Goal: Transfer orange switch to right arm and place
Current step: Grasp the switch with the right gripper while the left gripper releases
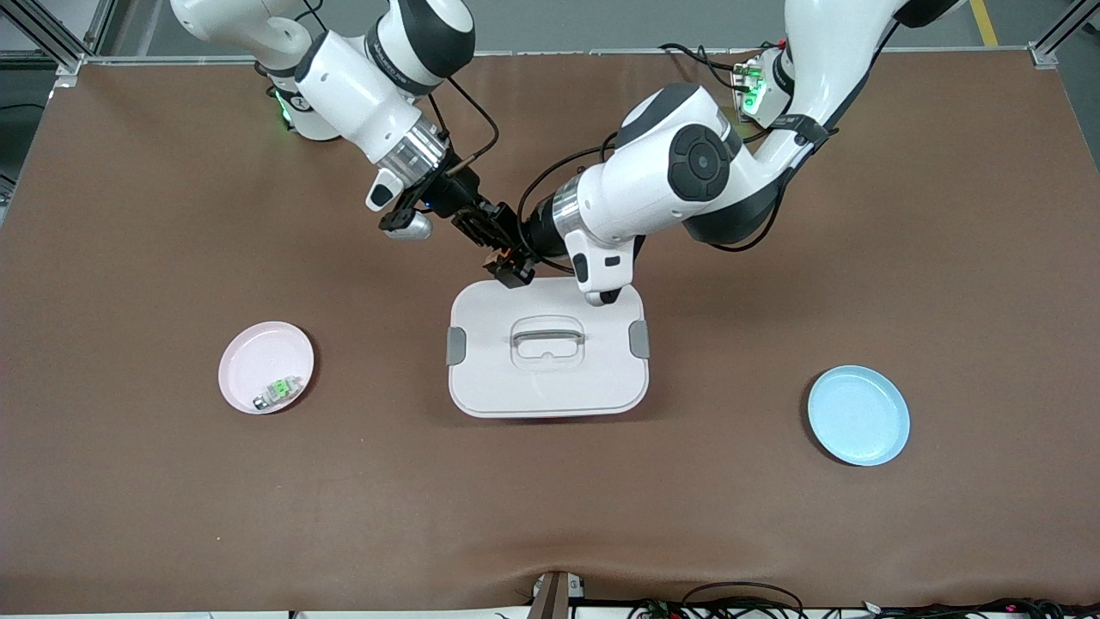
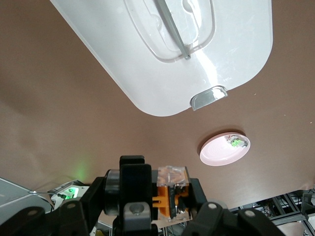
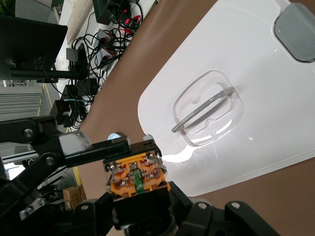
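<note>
orange switch [image 1: 509, 260] between left claw [image 1: 516, 266] and right claw [image 1: 494, 245]

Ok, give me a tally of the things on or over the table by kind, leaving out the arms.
Plates: 2, pink plate and blue plate
Switches: 2, orange switch and silver-and-green switch
White lidded containers: 1
Total: 5

A white lidded container [image 1: 547, 361] with grey side clips and a clear handle is set at mid-table on the brown mat [image 1: 129, 481]. A pink plate [image 1: 258, 352] holding a silver-and-green switch [image 1: 278, 392] is seen toward the right arm's end, and a blue plate [image 1: 858, 414] toward the left arm's end.
</note>
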